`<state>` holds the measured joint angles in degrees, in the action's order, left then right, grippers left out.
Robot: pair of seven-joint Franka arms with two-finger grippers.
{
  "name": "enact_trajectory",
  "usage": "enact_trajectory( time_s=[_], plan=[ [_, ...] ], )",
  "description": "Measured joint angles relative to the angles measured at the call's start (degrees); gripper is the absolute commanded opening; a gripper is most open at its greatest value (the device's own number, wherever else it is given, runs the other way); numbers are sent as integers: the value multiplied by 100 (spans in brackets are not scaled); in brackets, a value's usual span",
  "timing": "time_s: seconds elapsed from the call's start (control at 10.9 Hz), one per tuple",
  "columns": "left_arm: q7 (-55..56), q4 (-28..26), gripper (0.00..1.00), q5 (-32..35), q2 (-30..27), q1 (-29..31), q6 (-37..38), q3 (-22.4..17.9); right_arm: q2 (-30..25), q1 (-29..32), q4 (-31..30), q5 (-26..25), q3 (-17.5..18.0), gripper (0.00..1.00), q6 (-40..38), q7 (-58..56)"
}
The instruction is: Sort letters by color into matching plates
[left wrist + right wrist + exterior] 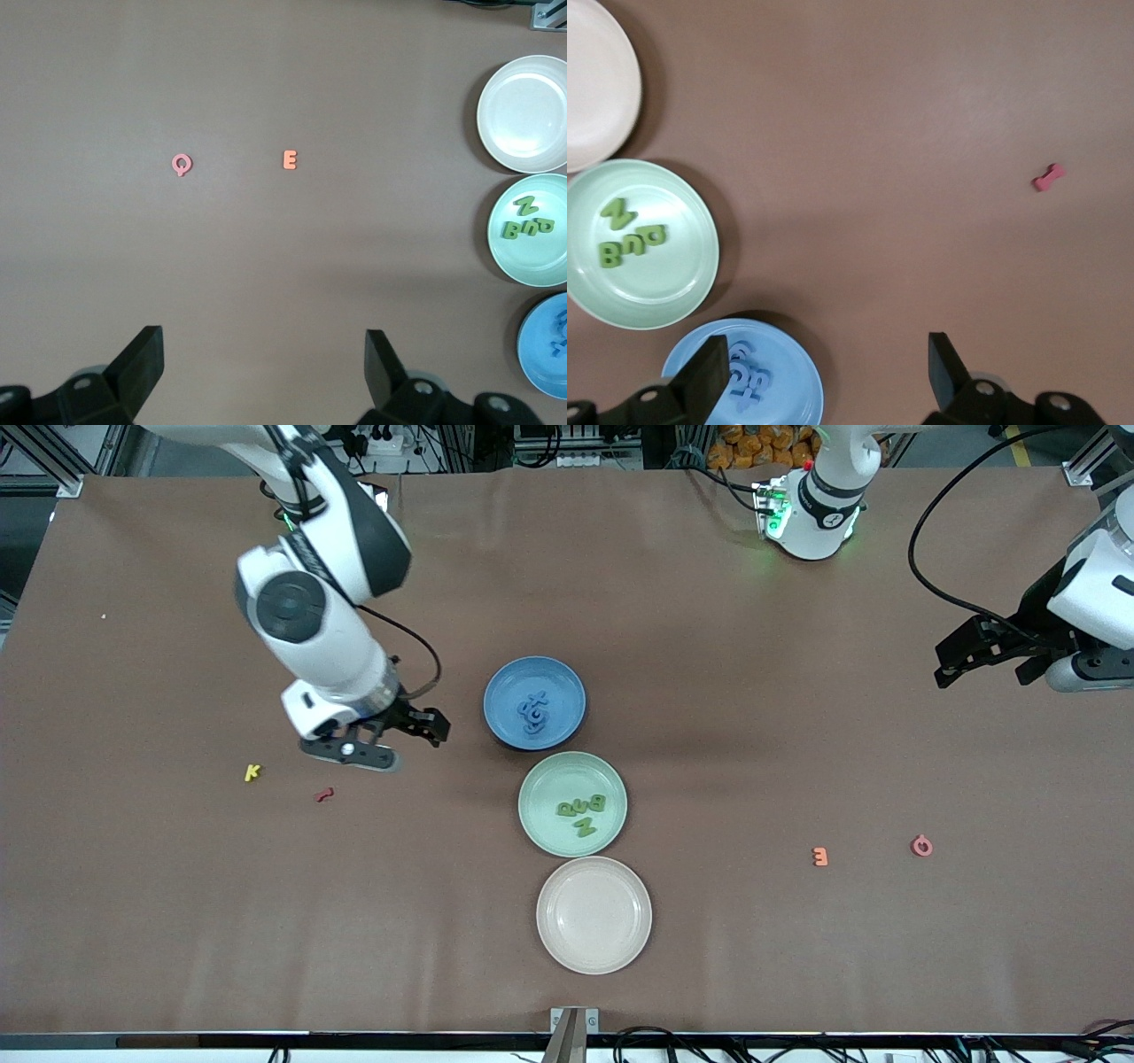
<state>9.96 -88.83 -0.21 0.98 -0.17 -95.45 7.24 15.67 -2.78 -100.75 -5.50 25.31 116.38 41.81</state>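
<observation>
While both grippers' fingers spread empty, blue letters (535,712) fill the blue plate (509,682), green letters (583,812) the green plate (542,825).

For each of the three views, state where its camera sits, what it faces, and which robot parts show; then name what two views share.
Front view: high across the table, facing both arms; right gripper, left gripper.
Left wrist view: on the left wrist, looking down past its open fingers at the pink Q and orange E.
Right wrist view: on the right wrist, open fingers beside the blue plate.
Shared: both wrist views show the green plate.
</observation>
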Motion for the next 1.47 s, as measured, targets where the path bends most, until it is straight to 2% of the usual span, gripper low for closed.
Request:
enact_trajectory(
  time_s=[0.28,0.37,0.55,0.74,0.92,1.01,1.29,1.47],
  plan=[
    [0,14,100,0,2,-5,-1,11,-704,664,155,442,-70,100,-690,-993],
    [0,18,100,0,2,-5,-1,12,-855,772,283,501,-215,100,-1000,-1290],
    [0,26,100,0,2,-6,-1,16,-1027,957,668,910,-663,100,-1587,-2041],
    [0,29,100,0,3,-9,-1,18,-1155,1088,920,1166,-1264,100,-1932,-3081],
    [0,30,100,0,5,-10,-1,20,-1278,1136,1007,1122,-1677,100,-2103,-3938],
    [0,30,100,0,5,-10,-1,20,-1305,1146,1065,1004,-1769,100,-2173,-4237],
    [0,30,100,0,5,-12,-1,21,-1333,1155,1249,497,-1789,100,-2414,-4586],
    [0,30,100,0,5,-13,-1,21,-1396,1155,1279,354,-1779,100,-2641,-4916]
  ],
)
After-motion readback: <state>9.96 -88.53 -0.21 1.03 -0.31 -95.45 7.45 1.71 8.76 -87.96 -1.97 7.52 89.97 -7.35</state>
